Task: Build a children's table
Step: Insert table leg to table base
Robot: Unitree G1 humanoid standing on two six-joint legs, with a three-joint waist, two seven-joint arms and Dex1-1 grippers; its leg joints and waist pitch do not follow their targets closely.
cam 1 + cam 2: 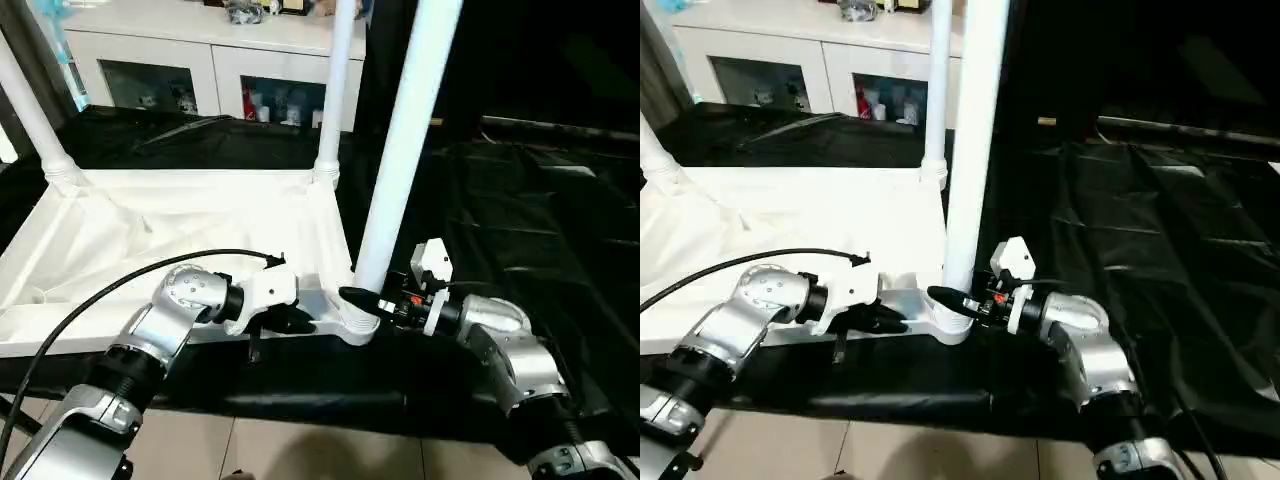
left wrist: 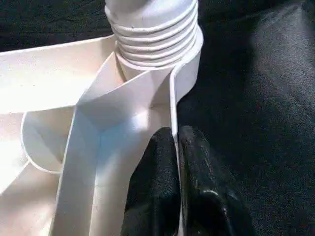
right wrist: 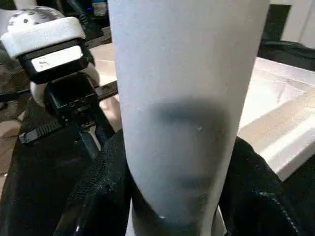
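Tabletop (image 1: 180, 240) & leg (image 1: 400, 160): smooth white plastic; black cloth (image 1: 540, 230) shiny, wrinkled

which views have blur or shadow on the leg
Right wrist view: the leg sits so close it looks soft, with a dark shadow band across it; the right gripper fingers flank it. Left wrist view: the threaded leg base is sharp, and the left gripper pinches the tabletop rim. Left eye view: the leg looks evenly lit; the black cloth shows faint sheen.

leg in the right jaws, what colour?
White, plain; the leg shows best in the right wrist view.
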